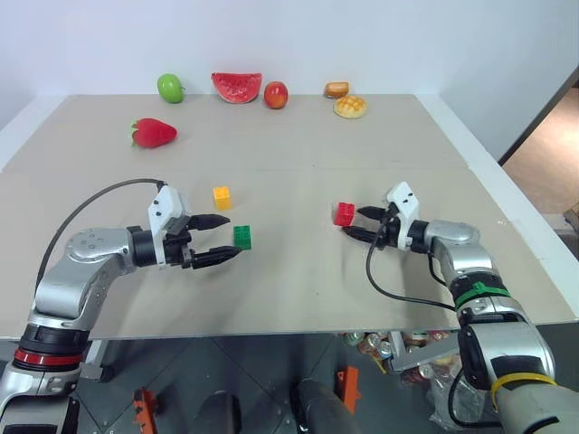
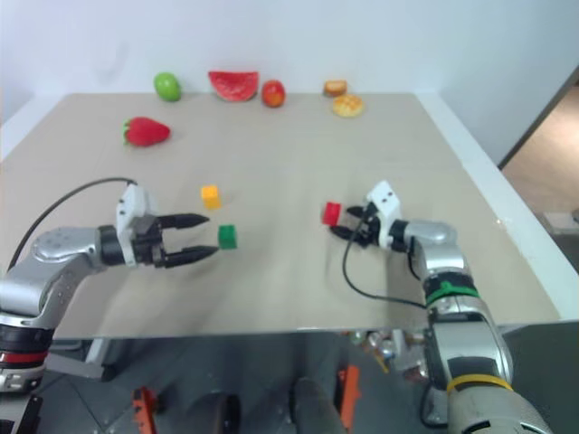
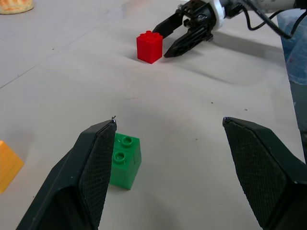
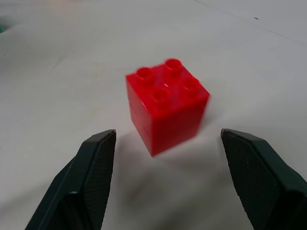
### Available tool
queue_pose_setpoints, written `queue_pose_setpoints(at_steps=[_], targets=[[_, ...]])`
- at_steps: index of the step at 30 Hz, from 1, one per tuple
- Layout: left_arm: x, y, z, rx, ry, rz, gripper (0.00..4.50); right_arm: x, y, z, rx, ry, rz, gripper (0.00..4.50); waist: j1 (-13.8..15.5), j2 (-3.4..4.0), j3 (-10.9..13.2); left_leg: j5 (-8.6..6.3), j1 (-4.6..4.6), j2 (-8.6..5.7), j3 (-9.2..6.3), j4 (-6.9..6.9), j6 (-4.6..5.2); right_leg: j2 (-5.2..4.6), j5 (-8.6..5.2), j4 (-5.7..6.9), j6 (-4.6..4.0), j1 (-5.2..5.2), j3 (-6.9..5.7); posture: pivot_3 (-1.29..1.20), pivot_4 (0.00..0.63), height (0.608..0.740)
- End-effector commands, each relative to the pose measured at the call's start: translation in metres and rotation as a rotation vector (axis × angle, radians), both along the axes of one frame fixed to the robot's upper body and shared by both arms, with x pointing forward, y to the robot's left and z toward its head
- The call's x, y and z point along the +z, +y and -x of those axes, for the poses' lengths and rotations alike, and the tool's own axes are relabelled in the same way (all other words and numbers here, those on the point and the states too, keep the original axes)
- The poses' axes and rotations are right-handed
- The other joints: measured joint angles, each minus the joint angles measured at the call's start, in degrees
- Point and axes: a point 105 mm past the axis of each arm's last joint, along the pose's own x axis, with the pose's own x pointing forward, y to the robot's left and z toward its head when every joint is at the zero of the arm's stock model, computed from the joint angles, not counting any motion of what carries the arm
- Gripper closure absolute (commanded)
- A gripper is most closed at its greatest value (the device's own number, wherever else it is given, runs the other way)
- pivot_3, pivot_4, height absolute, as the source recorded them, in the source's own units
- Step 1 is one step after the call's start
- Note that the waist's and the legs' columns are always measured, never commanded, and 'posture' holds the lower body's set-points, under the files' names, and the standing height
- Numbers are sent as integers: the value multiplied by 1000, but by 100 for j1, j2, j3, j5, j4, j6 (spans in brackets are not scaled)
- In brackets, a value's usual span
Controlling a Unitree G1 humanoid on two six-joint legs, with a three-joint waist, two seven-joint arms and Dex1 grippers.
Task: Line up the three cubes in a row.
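Note:
The red cube (image 1: 345,213) sits right of the table's middle, and my right gripper (image 1: 353,221) stands open just to its right, fingertips either side of its near corner without touching. In the right wrist view the red cube (image 4: 165,103) lies just ahead of the two spread fingers (image 4: 91,177). Left of the middle is the green cube (image 1: 242,237), at the tips of my open left gripper (image 1: 234,236); in the left wrist view the green cube (image 3: 124,160) rests beside one finger (image 3: 93,172). A little farther back stands the yellow-orange cube (image 1: 222,197).
Toy food lines the far edge of the table (image 1: 298,298): a green apple (image 1: 169,87), a watermelon slice (image 1: 237,87), a red fruit (image 1: 276,94) and two breads (image 1: 350,107). A strawberry (image 1: 154,133) lies at the back left.

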Motion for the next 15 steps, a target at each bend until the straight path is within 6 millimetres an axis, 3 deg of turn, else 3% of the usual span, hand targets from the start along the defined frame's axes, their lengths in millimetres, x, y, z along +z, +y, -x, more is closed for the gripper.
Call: queue_pose_setpoints(at_steps=[1, 8, 11, 15], targets=[[14, -5, 2, -19, -49, 20, 841, 18, 6, -8, 9, -62, -2, 899, -1, 0, 0, 0, 0, 0, 0, 1, 0, 0, 0, 0, 0, 0, 0, 0, 150, 740], [9, 0, 4, 16, -42, 15, 841, 18, 10, -7, 46, -62, -6, 899, -2, 0, 0, 0, -1, 1, -2, -1, 0, -6, 6, 0, -11, 1, -2, 0, 150, 740], [8, 3, 4, 29, -37, 17, 768, 20, 9, -5, 65, -62, -14, 1656, -2, 0, 0, 0, -1, 0, -2, -2, 0, -8, 7, 0, -12, 0, -1, 0, 150, 740], [5, 8, 3, 53, -28, 15, 768, 20, 7, -3, 79, -61, -12, 3104, -2, 0, 0, 0, -1, 2, -2, -1, 0, -8, 7, 0, -12, 0, -2, 0, 150, 740]])
